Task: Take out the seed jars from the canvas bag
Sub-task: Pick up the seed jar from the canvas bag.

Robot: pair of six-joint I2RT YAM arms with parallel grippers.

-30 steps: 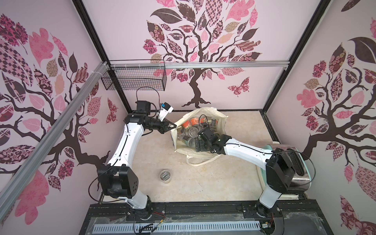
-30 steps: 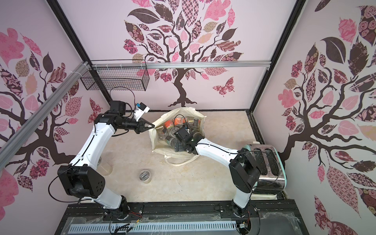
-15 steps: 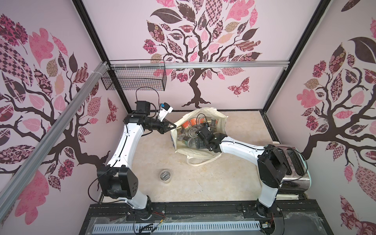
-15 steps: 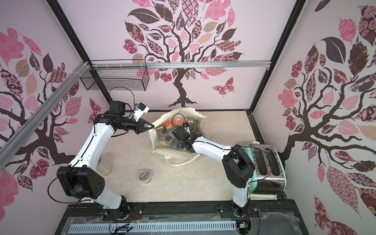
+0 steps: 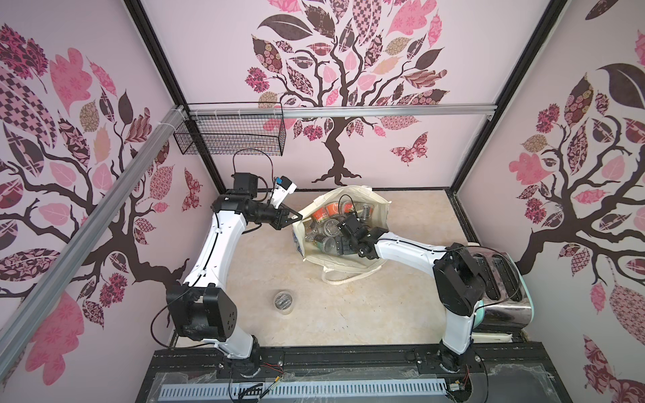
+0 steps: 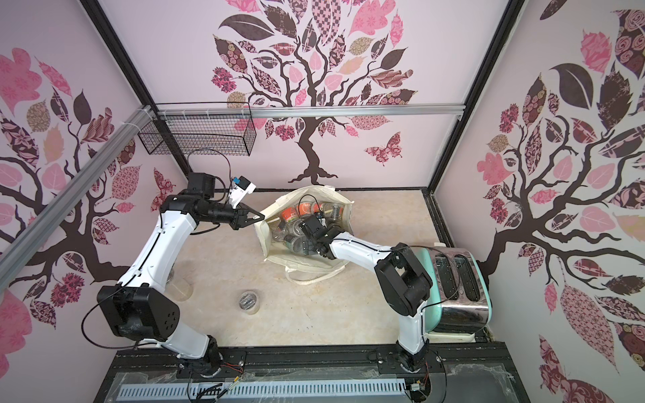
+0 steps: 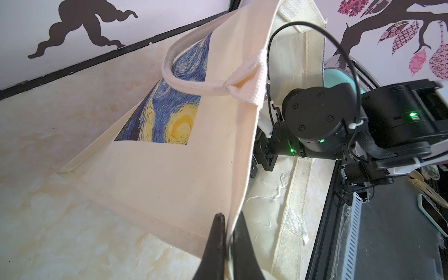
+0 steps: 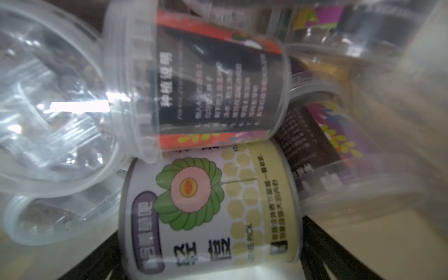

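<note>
Both arms share one build: glossy white shell links (image 5: 213, 256) between matte black joint housings (image 5: 206, 314), with thin black cables (image 7: 297, 23) looping at the wrists. The right arm's round black wrist joint (image 7: 312, 116) carries small screws (image 7: 301, 127) and green lights (image 7: 412, 114) — the left gripper (image 7: 229, 217) ends in black tapered fingers (image 7: 214, 247).

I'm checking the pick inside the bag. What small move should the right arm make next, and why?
Probably close the right gripper on the flower-label jar. In the right wrist view that jar lies between the open jaws, and the left gripper pinches the rim of the canvas bag, holding its mouth open.
</note>
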